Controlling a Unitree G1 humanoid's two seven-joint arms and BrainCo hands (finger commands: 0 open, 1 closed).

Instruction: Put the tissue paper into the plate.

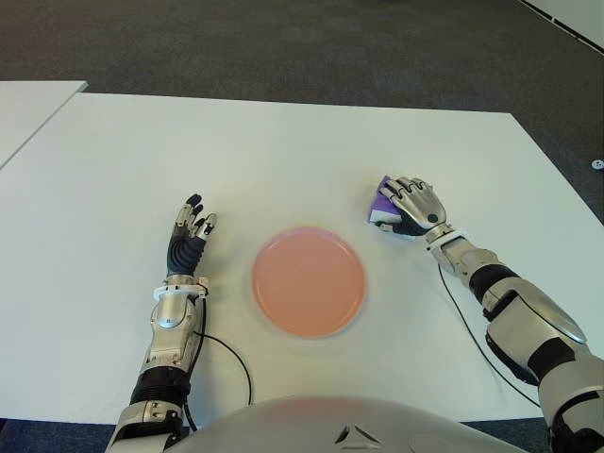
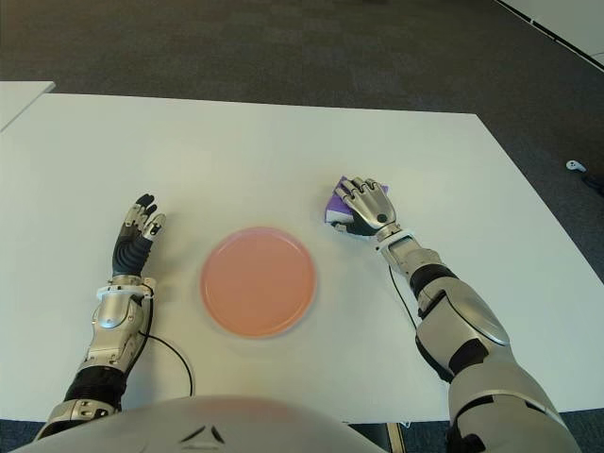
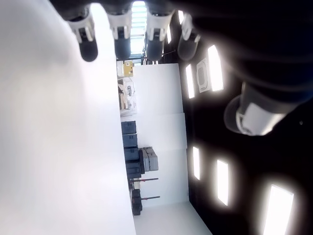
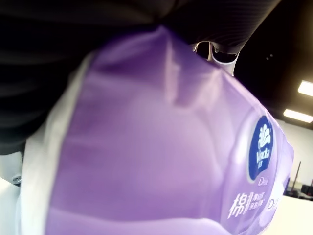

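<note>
On the purple tissue pack [image 4: 161,161] we can read the brand "Vinda" in a blue oval badge [image 4: 263,147], with white Chinese characters below it that we cannot read fully.

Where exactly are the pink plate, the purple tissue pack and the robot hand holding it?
pink plate [image 1: 309,280]: left eye view, on its flat middle.
purple tissue pack [image 1: 380,200]: left eye view, on the purple corner showing beyond the fingers.
right robot hand [image 1: 413,204]: left eye view, on its back.

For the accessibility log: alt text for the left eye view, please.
The robot's right hand grips a purple tissue pack on the white table, right of an empty pink plate. The left hand shows left of the plate, fingers extended.
</note>
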